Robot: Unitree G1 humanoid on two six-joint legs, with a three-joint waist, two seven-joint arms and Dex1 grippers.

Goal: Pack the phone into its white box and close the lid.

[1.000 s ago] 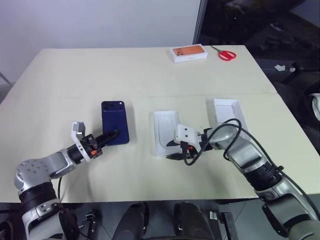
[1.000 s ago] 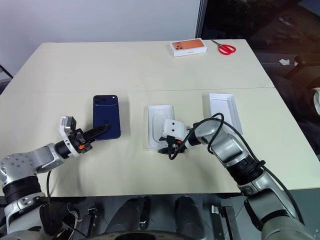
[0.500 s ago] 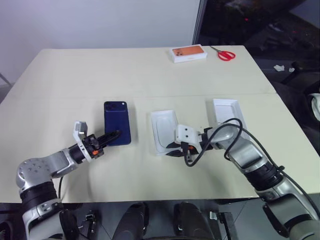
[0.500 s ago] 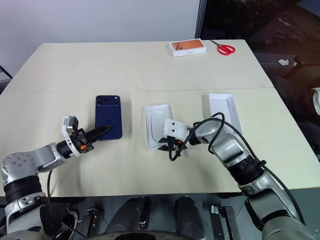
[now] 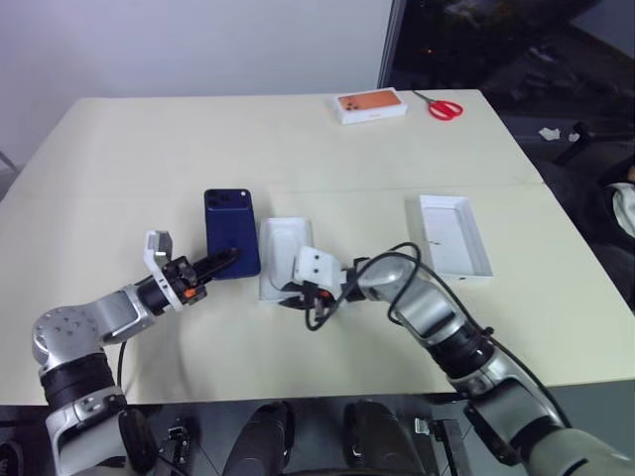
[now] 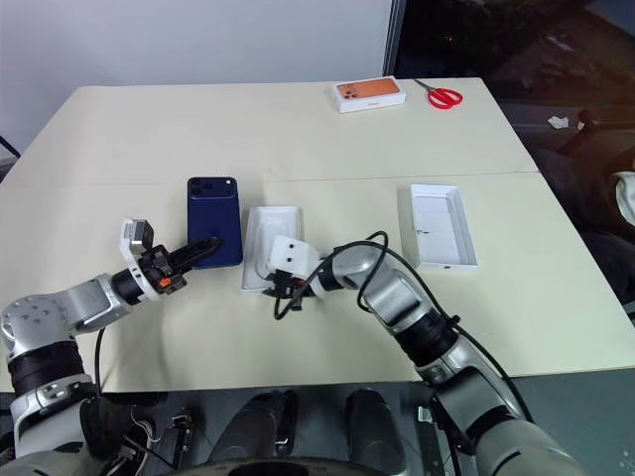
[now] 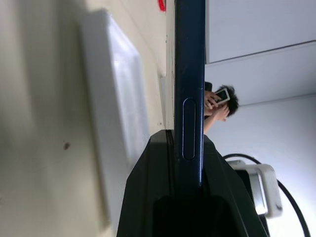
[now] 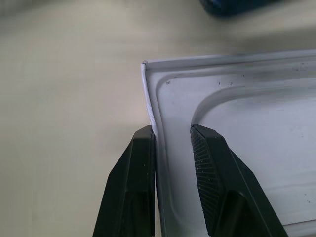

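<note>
— Head camera first. What's the left gripper (image 5: 228,260) got?
— The phone (image 5: 231,233). It is clamped on the phone's near end, and the rest runs out to the side of the fingers over the table (image 5: 298,139).
— And the right gripper (image 5: 288,296)?
— Reaching across, nipped narrow onto the near wall of the white tray (image 5: 283,260) with the oval recess. That tray lies just beside the phone, right between the two grippers.
— The lid (image 5: 451,235)?
— Flat on the table, well off behind the right arm's elbow. Far beyond both grippers there's a box with an orange print (image 5: 370,105) and red scissors (image 5: 445,106).
— Left wrist camera now.
— The phone's thin blue edge (image 7: 190,74) rises from between the two black fingers (image 7: 148,173), side button just clear of their tips. The tray (image 7: 118,98) sits alongside. Past the phone, a person (image 7: 219,101) stands with hands raised.
— Right wrist camera?
— The fingers (image 8: 143,163) straddle the tray's wall beside its corner, one outside against the wall, one inside on the tray (image 8: 237,113). A dark blue sliver of phone (image 8: 232,6) lies past the tray's far wall.
</note>
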